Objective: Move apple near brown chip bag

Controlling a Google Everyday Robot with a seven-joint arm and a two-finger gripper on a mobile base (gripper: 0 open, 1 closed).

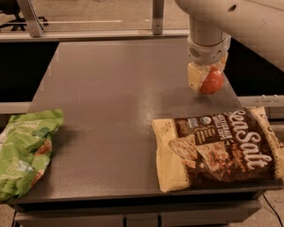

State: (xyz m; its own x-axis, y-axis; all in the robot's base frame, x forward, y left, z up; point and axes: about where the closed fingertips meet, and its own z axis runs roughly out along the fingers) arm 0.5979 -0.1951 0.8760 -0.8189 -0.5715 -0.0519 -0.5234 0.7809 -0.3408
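Note:
The red-orange apple (pixel 212 81) is held in my gripper (pixel 206 78), whose cream-coloured fingers (pixel 195 76) are shut on it. The gripper hangs from the white arm at the table's right side, just above the grey tabletop. The brown chip bag (pixel 222 145), dark brown and cream-yellow with white "Sea Salt" script, lies flat at the front right corner of the table. The apple is a short way behind the bag's top edge, apart from it.
A bright green bag (pixel 20 151) lies at the front left, hanging over the grey table's (pixel 109 103) edge. A metal rail with posts (pixel 90 32) runs behind the table. The table's right edge is close to the gripper.

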